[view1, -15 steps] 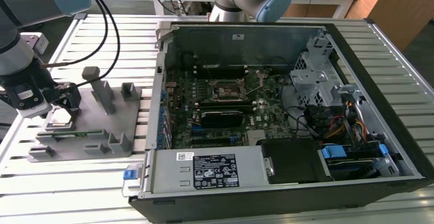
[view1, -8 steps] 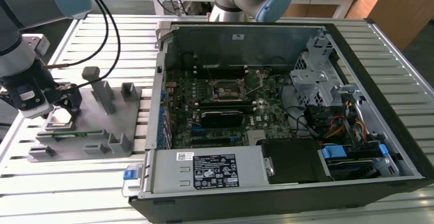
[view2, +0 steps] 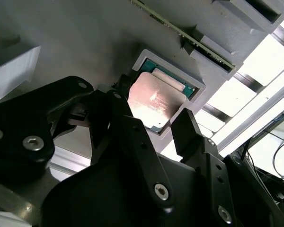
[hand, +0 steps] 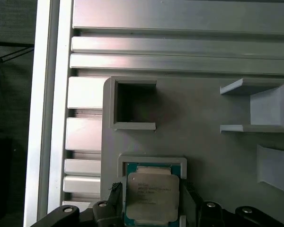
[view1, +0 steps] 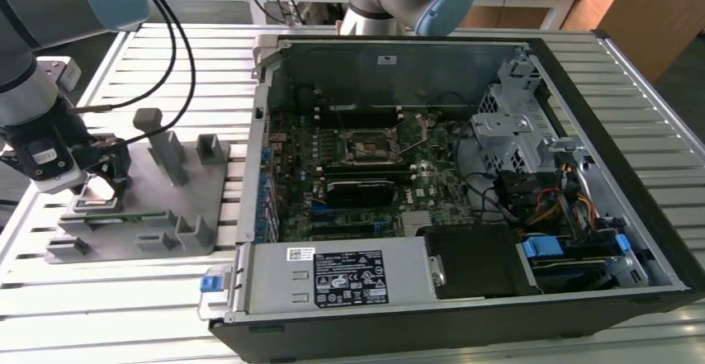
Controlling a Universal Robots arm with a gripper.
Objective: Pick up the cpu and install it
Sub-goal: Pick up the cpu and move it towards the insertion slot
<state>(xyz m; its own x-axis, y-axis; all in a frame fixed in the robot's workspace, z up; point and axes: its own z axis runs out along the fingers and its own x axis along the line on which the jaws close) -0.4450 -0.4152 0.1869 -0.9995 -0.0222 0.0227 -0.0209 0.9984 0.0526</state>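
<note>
The cpu (hand: pixel 151 191), a flat square chip with a shiny silver top and a thin greenish edge, lies in a shallow square pocket of the grey holder plate (hand: pixel 203 156). In both wrist views my gripper (hand: pixel 151 197) has one black finger just off each of two opposite edges of the chip. In the second wrist view the cpu (view2: pixel 154 99) sits between those fingers (view2: pixel 187 125), level with the pocket rim. The exterior view puts my gripper (view1: pixel 97 184) low over the holder plate (view1: pixel 165 219), at that view's left. The open computer case holds the motherboard's bare socket (view1: pixel 369 145).
Upright grey holder blocks (view1: pixel 171 153) stand on the plate just beside my gripper. The black case (view1: pixel 463 174) with drive cage, cables and power supply lies to the exterior view's right. A slotted aluminium table (view1: pixel 165 42) carries everything. An empty square pocket (hand: pixel 135 104) sits near the chip.
</note>
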